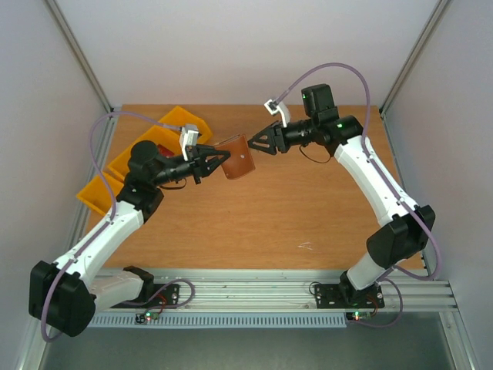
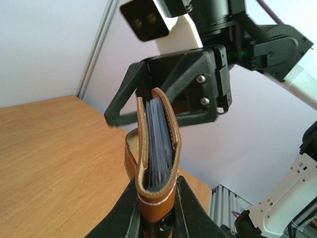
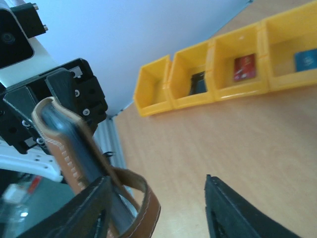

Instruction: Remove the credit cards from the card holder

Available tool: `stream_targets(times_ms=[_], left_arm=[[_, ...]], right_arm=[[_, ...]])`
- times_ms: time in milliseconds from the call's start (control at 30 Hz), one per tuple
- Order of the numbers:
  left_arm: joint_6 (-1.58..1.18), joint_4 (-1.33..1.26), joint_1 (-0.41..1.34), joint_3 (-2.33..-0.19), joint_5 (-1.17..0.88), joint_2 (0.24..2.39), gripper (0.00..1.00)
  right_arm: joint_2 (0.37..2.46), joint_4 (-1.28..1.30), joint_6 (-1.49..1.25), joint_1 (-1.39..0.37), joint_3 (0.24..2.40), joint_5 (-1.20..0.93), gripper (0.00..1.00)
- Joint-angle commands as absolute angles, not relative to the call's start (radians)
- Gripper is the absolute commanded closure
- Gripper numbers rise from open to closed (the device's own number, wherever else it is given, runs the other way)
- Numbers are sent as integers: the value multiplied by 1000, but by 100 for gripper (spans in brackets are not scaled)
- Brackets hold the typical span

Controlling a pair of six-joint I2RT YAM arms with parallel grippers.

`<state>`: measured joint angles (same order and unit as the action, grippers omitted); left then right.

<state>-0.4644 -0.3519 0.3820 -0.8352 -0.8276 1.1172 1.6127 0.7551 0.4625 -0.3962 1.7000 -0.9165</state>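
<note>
- Card holder (image 1: pixel 237 157) hangs mid-frame above your worktop (image 1: pixel 308 208), one end clenched in the left claw (image 1: pixel 222 159), presenting its free edge to the other arm.
- Right claw (image 1: pixel 256 143) stands released at that edge, likely ready to pinch cards.
- Red card (image 3: pixel 244 67) lies in a yellow bin (image 3: pixel 237 88), upper left.

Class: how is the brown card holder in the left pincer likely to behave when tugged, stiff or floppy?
Probably fairly stiff: the card holder juts straight from the left pincer without sagging. Its clasp strap curls loosely. The stitched, matte surface probably isn't slippery.
</note>
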Motion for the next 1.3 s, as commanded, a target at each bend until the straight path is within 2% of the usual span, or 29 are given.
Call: stream_targets(times_ms=[0,267,533,800,1000,1133,1267], left_arm=[[-474,-446,387,-890,-906,1093,100],[-458,-450,387,-909,-967,1102,100],[-462,-451,394,-936,-990,1126,100],[-457,-445,414,-934,-980,1131,100],[-483,-457,414,-920,-954,1127,100],[-511,-475,413,-918,-955,1138,100],[-526,-493,413,-928,-983,1155,100]], right_arm=[[1565,739,445,-402,1639,-1123,44],[1490,726,481,-402,1537,-1026,45],[1491,732,512,-468,1561,-1100,33],[1501,673,471,-536,1605,-1196,33],[1474,682,465,-547,1600,-1263,44],[1433,672,454,-565,1603,-1252,47],[1399,659,447,-595,1605,-1212,60]])
